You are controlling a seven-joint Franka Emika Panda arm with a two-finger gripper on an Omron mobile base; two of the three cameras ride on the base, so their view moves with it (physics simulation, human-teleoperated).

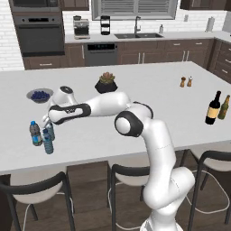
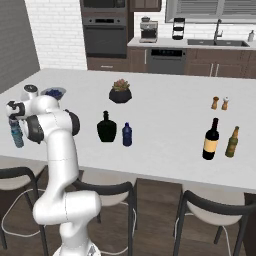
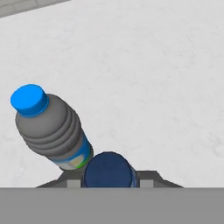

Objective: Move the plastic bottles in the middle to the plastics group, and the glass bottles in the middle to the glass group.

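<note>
My gripper (image 1: 48, 122) reaches down at the counter's left end, shut on a small clear bottle (image 1: 51, 131) with a dark blue cap (image 3: 108, 169) that sits between the fingertips. Right beside it stand the plastics group: a stout grey bottle (image 1: 35, 133) (image 3: 50, 131) and a clear blue-labelled one (image 1: 48, 142). The squat black bottle (image 2: 106, 128) and the navy bottle (image 2: 127, 135) stand mid-counter. At the right are the tall wine bottle (image 1: 213, 108) and the olive-green bottle (image 1: 224, 107).
A bowl of blueberries (image 1: 39, 95) lies just behind the gripper. A potted plant (image 1: 106, 83) sits mid-counter at the back, and salt and pepper shakers (image 1: 186, 81) stand at the far right. Dark stools (image 1: 131, 173) line the near edge.
</note>
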